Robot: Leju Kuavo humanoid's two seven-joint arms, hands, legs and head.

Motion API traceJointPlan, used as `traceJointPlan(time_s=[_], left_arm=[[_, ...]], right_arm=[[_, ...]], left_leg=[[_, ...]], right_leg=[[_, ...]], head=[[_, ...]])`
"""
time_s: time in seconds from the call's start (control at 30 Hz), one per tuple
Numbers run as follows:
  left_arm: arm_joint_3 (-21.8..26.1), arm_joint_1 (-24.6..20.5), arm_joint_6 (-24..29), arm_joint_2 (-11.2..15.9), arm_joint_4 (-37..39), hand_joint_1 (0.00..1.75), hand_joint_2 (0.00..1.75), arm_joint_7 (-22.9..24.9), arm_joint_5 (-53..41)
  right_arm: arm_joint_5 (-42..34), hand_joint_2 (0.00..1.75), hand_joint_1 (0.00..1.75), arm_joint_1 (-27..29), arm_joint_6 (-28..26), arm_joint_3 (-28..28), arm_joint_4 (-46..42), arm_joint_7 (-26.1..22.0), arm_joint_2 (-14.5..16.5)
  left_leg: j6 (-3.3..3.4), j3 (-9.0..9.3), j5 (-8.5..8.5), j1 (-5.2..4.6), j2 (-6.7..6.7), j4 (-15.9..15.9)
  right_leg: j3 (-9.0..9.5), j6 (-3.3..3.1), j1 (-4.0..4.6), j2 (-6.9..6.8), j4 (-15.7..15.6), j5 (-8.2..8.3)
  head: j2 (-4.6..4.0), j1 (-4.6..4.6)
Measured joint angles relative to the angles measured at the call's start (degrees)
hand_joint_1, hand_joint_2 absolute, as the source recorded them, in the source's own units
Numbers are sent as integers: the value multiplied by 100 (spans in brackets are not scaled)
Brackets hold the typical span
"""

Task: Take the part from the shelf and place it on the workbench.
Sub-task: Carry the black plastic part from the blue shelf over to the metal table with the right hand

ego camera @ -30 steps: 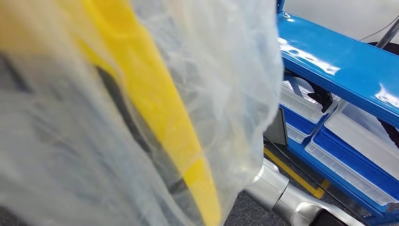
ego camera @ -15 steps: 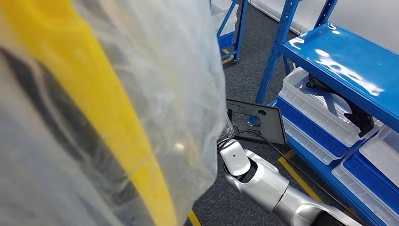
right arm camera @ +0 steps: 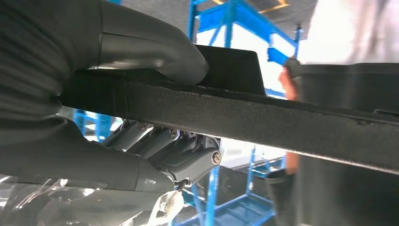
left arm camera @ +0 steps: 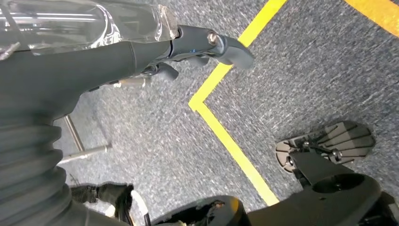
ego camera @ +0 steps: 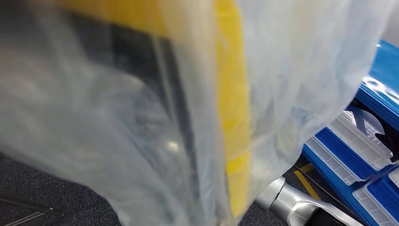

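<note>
The part is a flat black panel (right arm camera: 282, 117), seen edge-on in the right wrist view. My right hand (right arm camera: 108, 52) grips it, with the thumb (right arm camera: 160, 56) lying on top and the fingers (right arm camera: 188, 155) curled underneath. In the head view the silver right forearm (ego camera: 289, 207) rises at the lower right, and a plastic sheet hides the hand and the panel. My left hand (left arm camera: 141, 56) hangs over the carpet holding nothing, its fingers loosely apart.
A translucent plastic sheet (ego camera: 141, 117) with a yellow band (ego camera: 233, 117) hangs close in front of the head camera. Blue shelving (ego camera: 381, 80) with blue and white bins (ego camera: 348, 150) stands at the right. A yellow line (left arm camera: 226, 141) crosses the grey carpet.
The whole head picture has shifted, so the camera moved. The plastic sheet now hides the right hand and black panel, which were visible half a second ago, and less of the shelf shows.
</note>
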Motion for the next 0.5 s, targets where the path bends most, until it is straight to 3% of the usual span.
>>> traceJointPlan(time_s=[0.07,0.13,0.2,0.23,0.27,0.3,0.33,0.4,0.43,0.5], left_arm=[[0,11,5,-4,0,0,175,-3,-32],[0,25,4,-12,0,0,175,8,-59],[0,30,-1,-19,0,0,175,25,-59],[0,38,-3,-20,0,0,175,31,-55],[0,53,-7,-20,0,0,175,32,-51],[0,71,-10,-20,0,0,175,32,-49],[0,85,-12,-20,0,0,175,32,-48],[0,90,-15,-22,0,0,175,26,-47],[0,87,-16,-23,0,0,175,22,-47],[0,88,-16,-24,0,0,175,15,-47]], right_arm=[[-4,175,175,-1,-1,16,3,-9,19],[-8,175,175,2,0,28,6,-12,28],[-11,175,175,25,4,46,15,-14,19],[-13,175,175,45,8,57,23,-14,12],[-14,175,175,66,13,67,31,-14,6],[-14,175,175,81,16,73,36,-14,3],[-14,175,175,87,19,77,39,-14,3],[-14,175,175,82,21,78,40,-19,3],[-14,175,175,78,22,80,42,-26,4],[-11,175,175,77,33,84,44,-48,9]], left_leg=[[54,14,20,22,-118,-32],[130,52,39,58,-216,-68],[183,64,34,65,-327,-70],[190,67,30,64,-397,-69],[192,70,27,64,-470,-67],[191,73,24,66,-546,-62],[183,78,19,73,-625,-53],[140,71,-10,83,-780,-9],[111,57,-25,87,-848,13],[49,22,-35,100,-962,31]], right_leg=[[10,53,-11,15,24,-51],[-136,84,-24,257,368,-260],[-544,93,-25,471,1158,-604],[-757,100,-22,501,1526,-716],[-895,105,-22,513,1720,-724],[-921,106,-25,520,1679,-614],[-826,106,-33,547,1400,-405],[-470,103,-62,753,566,23],[-332,95,-71,848,265,140],[-242,57,-54,907,77,158]], head=[[0,2],[0,6],[0,13],[0,16],[0,17],[0,17],[0,17],[0,17],[0,17],[0,13]])
